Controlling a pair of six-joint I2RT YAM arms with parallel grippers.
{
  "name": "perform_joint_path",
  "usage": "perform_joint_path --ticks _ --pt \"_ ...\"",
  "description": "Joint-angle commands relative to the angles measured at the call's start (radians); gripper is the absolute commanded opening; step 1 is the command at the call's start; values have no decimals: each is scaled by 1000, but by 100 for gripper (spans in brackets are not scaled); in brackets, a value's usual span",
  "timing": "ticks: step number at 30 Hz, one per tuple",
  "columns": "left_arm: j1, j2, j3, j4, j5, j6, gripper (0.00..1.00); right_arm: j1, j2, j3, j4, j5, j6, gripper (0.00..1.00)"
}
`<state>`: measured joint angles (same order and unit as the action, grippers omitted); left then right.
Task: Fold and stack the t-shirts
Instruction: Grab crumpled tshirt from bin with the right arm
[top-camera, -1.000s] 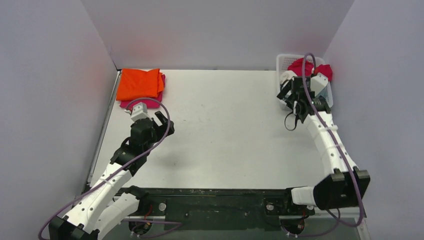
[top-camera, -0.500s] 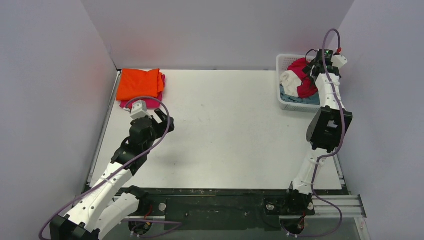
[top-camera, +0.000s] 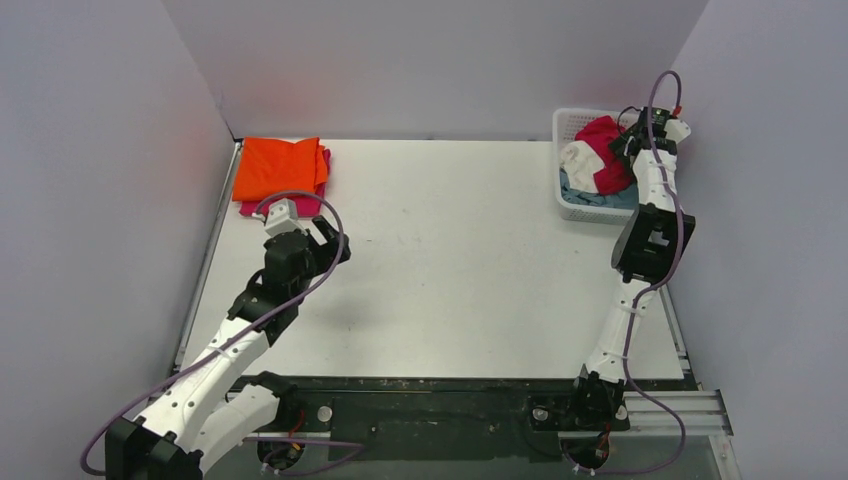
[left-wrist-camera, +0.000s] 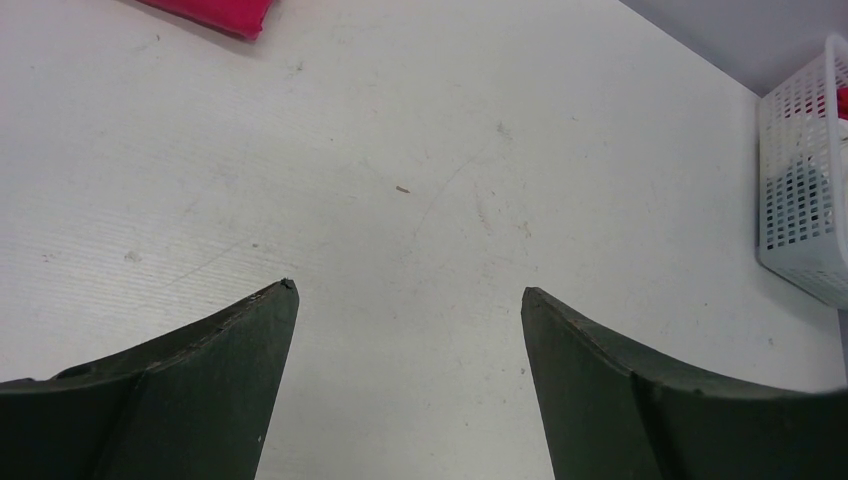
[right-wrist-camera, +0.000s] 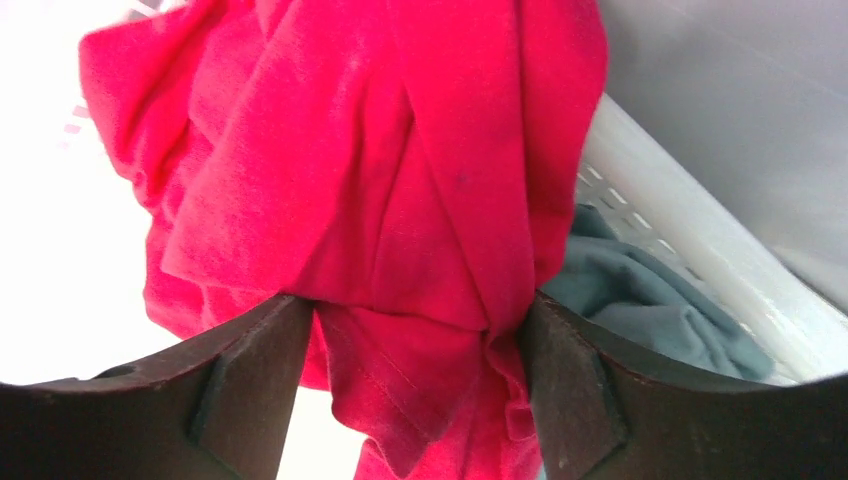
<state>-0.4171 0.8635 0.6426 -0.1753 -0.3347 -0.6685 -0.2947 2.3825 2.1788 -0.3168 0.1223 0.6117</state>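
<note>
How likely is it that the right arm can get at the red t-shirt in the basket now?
Quite likely, yes. The right claw hangs over the basket, open, and the red t-shirt is bunched between its fingers. Nothing lies over that cloth.

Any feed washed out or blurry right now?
Right wrist view: crimson shirt sharp, background at left blown out white. Left wrist view: evenly lit, table in focus. Top view: sharp, faint red tint on the back wall.
</note>
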Motion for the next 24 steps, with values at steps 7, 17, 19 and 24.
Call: perform_joint_path --ticks 7,17,19,24 --pt "8 18 40 47 -2 15 93 3 -4 49 123 -54 58 15" --pt "6 -20 34 45 40 18 93 90 -308 -116 200 -9 -29 0" --pt "7 -35 32 40 48 21 93 128 -385 -158 213 47 -69 0" --pt "8 -81 30 16 53 18 93 193 -538 -173 207 41 -108 0"
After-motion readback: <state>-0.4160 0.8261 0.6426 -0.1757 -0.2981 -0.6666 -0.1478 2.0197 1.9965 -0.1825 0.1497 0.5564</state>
